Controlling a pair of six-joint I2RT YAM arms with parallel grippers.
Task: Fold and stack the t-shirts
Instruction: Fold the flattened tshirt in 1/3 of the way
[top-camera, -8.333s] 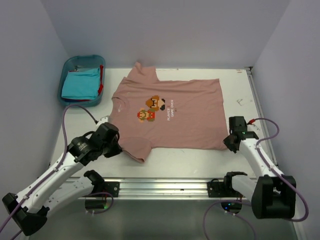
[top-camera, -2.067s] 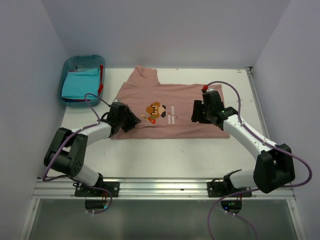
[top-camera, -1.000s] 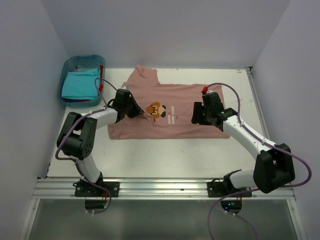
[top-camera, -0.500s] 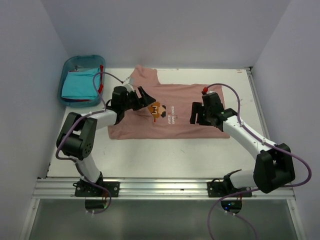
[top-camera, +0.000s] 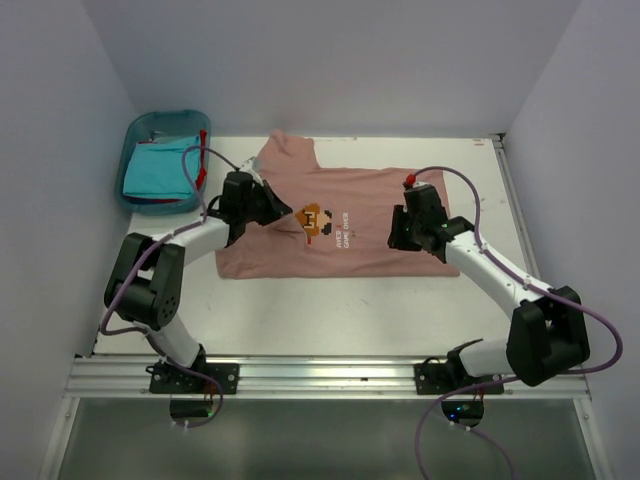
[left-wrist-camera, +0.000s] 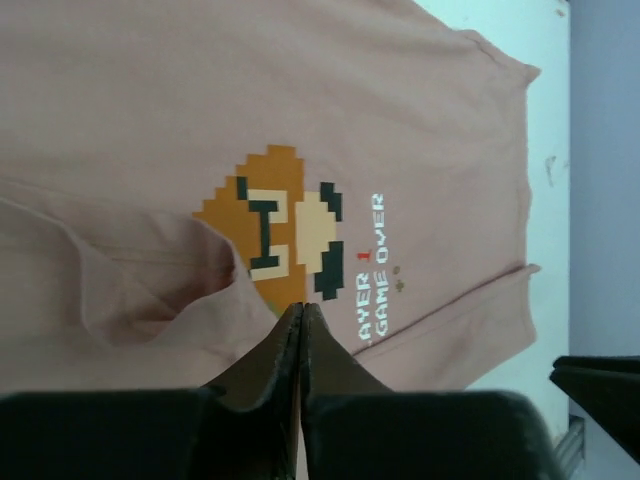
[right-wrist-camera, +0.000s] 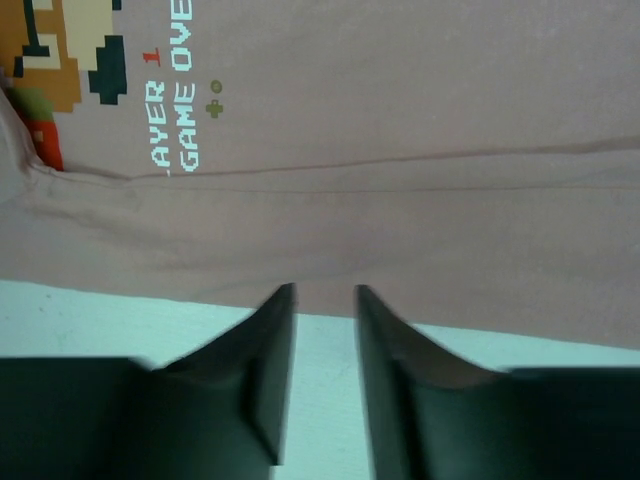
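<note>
The dusty pink t-shirt (top-camera: 345, 250) lies on the white table with its near half folded up, so part of the pixel print (left-wrist-camera: 285, 235) is covered. My left gripper (top-camera: 283, 211) is at the shirt's left side, beside the print. In the left wrist view its jaws (left-wrist-camera: 300, 308) are pressed together with nothing between them, above the pink cloth (left-wrist-camera: 215, 265). My right gripper (top-camera: 396, 233) is over the shirt's right part, open, with nothing between the fingers (right-wrist-camera: 325, 292). The turquoise t-shirt (top-camera: 158, 168) and a strip of red cloth (top-camera: 203, 162) lie in the bin.
A blue plastic bin (top-camera: 137, 127) stands at the back left corner of the table. Bare white table (top-camera: 340, 310) runs along the front of the shirt, with the metal rail (top-camera: 320, 378) beyond it. Grey walls close in both sides.
Half a second ago the left gripper stood wide open over the sleeve; now it is shut above the cloth. The right gripper's jaws have narrowed slightly. The shirt's left side was drawn inward earlier.
</note>
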